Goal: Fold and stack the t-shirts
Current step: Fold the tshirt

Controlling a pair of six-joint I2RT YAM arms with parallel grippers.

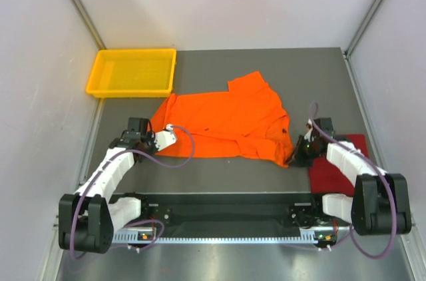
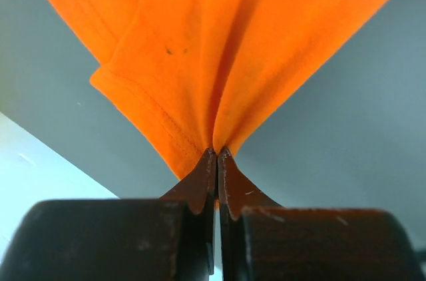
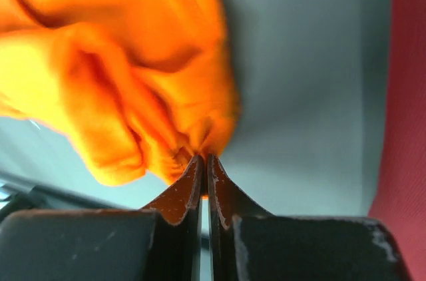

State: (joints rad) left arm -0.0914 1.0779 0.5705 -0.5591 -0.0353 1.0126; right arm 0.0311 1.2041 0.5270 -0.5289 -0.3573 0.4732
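Far-right corner of the grey bench (image 1: 319, 74) reads bare to me, with open room for a pass. A shallow yellow plastic tray (image 1: 133, 72) blocks the far-left corner. A bright orange cloth t-shirt (image 1: 226, 121) sprawls across the middle. A dark red cloth t-shirt (image 1: 325, 178) lies against the right edge, near end. A bare strip runs between the orange hem and the near edge.

Grey matte table (image 1: 266, 68). Carries an orange t-shirt (image 1: 226, 124) spread between the left gripper (image 1: 154, 138) and the right gripper (image 1: 295, 153), with an edge pinched in each. Holds a dark red t-shirt (image 1: 336, 168) flat just outboard of the right gripper. Bears a yellow tray (image 1: 133, 72) well beyond the left gripper.
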